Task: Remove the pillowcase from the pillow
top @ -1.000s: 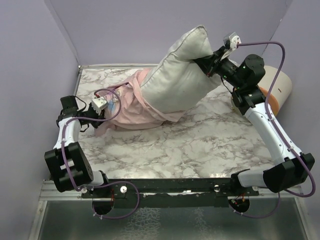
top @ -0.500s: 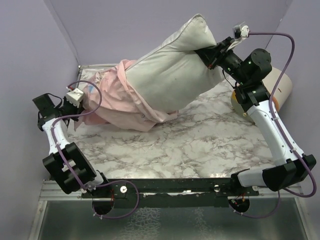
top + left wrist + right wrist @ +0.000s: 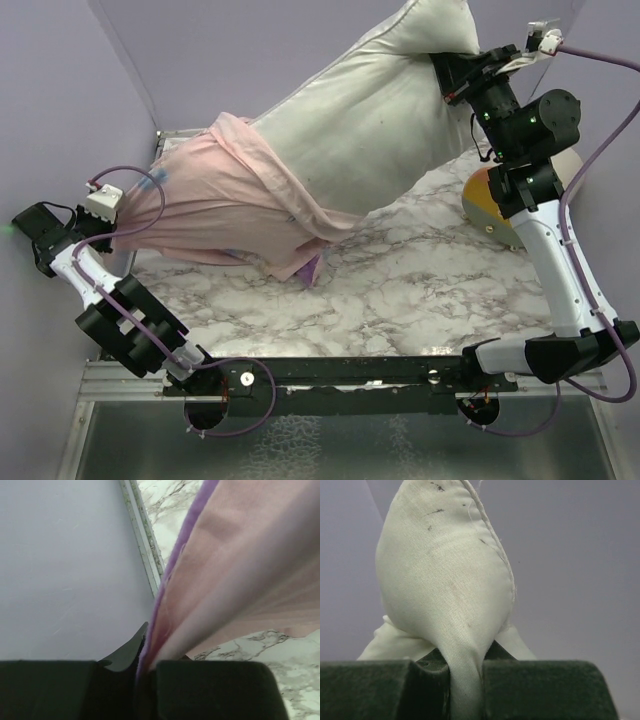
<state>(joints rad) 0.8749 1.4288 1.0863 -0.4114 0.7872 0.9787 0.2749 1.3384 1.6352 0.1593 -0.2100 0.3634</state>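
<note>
Both arms have drawn apart since a second ago. The right arm has carried its corner of the pillow up and back toward the far right, and the left arm has swung out to the left edge, taking the pillowcase with it. The fabric was bunched before and is now pulled taut, and more of the white pillow lies bare.

The left jaws are clenched on a fold of the pillowcase. From the left wrist, the pale pink cloth with its purple hem runs straight out of the closed black fingers, above the metal rim at the edge of the marbled worktop. The right jaws are clamped on the pillow's top corner, and the right wrist view shows white fabric pinched between the fingers and bulging above them.

The pillow hangs at a slant, its high corner at the upper right and its lower end still inside the pillowcase. The pillowcase is inside out, pale pink, stretched between the pillow and the left jaws above the left part of the worktop. A bit of its purple printed side shows at its lower fold. An orange-ended cylinder lies at the right side, behind the right arm.
</note>
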